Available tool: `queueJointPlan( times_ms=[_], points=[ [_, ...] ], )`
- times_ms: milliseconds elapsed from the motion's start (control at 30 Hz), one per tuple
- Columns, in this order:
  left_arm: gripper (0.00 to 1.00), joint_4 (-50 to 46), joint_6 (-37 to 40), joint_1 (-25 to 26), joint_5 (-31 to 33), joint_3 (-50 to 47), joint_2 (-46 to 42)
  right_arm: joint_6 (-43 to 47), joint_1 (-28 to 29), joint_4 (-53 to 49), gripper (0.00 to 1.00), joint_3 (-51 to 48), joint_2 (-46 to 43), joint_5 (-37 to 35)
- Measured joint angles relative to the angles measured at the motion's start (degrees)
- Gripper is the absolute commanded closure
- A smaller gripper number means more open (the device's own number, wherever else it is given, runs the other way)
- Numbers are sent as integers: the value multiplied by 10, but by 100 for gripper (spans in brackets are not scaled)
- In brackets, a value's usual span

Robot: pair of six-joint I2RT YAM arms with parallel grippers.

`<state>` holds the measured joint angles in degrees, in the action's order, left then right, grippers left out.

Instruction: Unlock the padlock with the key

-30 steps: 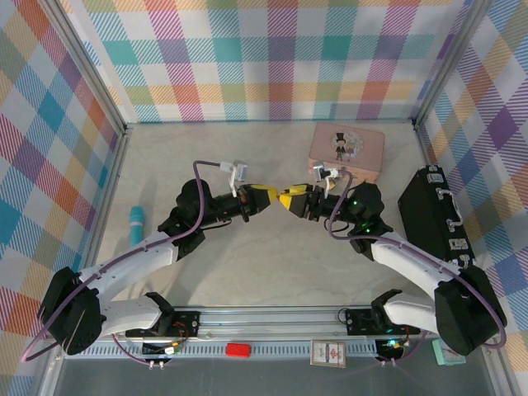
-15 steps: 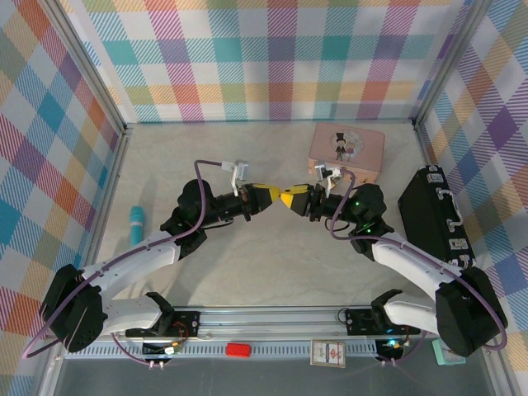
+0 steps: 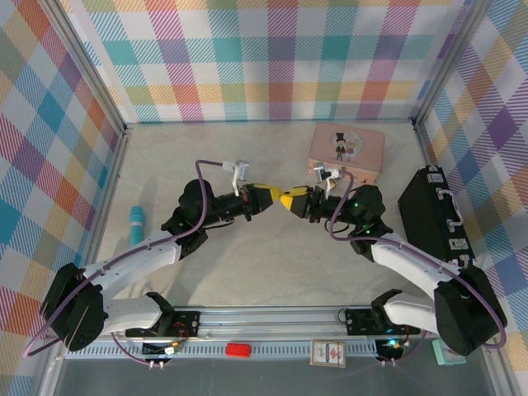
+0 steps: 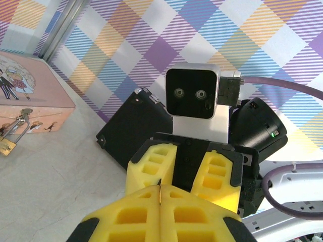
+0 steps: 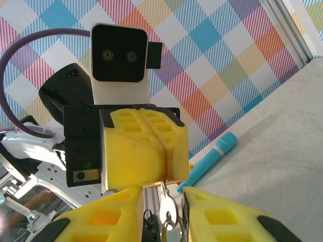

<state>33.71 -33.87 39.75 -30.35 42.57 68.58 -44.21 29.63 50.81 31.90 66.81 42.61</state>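
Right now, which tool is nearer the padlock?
Right. The right tool is on the side toward the padlock; the left tool, holding the key, faces it from farther away.

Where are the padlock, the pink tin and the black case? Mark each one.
padlock [image 4: 6, 146]: left wrist view, on its brass body.
pink tin [image 3: 367, 153]: top external view, on the plain part of its lid.
black case [image 3: 425, 214]: top external view, on its top face.

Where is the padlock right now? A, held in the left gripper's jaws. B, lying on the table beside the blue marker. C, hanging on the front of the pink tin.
C: the padlock hangs by its shackle from the clasp on the pink tin.
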Motion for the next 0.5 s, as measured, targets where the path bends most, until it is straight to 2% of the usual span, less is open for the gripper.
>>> queueJointPlan(
  times_ms=[167, 500],
  points=[
    [100, 11, 0, 2, -1, 0, 1, -2, 0, 3, 76, -1, 7, 1],
    [100, 23, -2, 3, -1, 0, 8, -3, 1, 10, 90, -1, 5, 1]
  ],
)
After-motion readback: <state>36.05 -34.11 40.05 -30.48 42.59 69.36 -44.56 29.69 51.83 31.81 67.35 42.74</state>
